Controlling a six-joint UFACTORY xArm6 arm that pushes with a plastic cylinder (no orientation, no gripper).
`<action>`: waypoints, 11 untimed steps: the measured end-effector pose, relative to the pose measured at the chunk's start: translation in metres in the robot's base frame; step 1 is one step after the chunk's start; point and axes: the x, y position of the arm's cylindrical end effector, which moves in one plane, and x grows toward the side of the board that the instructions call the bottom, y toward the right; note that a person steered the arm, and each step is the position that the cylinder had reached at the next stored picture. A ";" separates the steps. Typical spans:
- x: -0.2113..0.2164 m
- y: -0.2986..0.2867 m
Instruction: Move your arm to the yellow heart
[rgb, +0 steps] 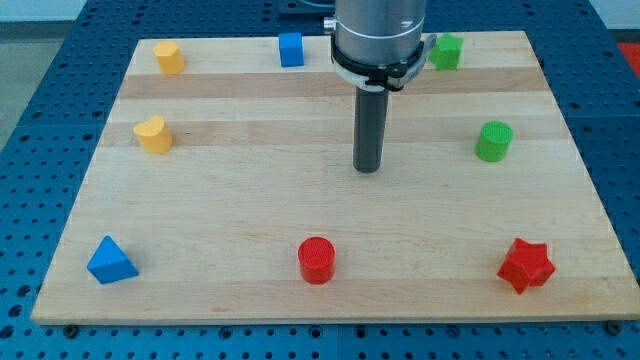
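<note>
The yellow heart (153, 134) lies at the view's left side of the wooden board (250, 200), below the top left corner. My tip (368, 169) rests near the middle of the board, far to the right of the heart and touching no block. A second yellow block (169, 57), of hexagonal shape, sits at the top left corner.
A blue cube (291, 49) sits at the top centre, a green star (446, 51) at the top right, a green cylinder (493, 141) at the right. A blue triangle (111, 261), red cylinder (317, 260) and red star (526, 265) line the bottom.
</note>
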 end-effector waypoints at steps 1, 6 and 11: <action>0.000 0.000; 0.032 -0.140; -0.037 -0.296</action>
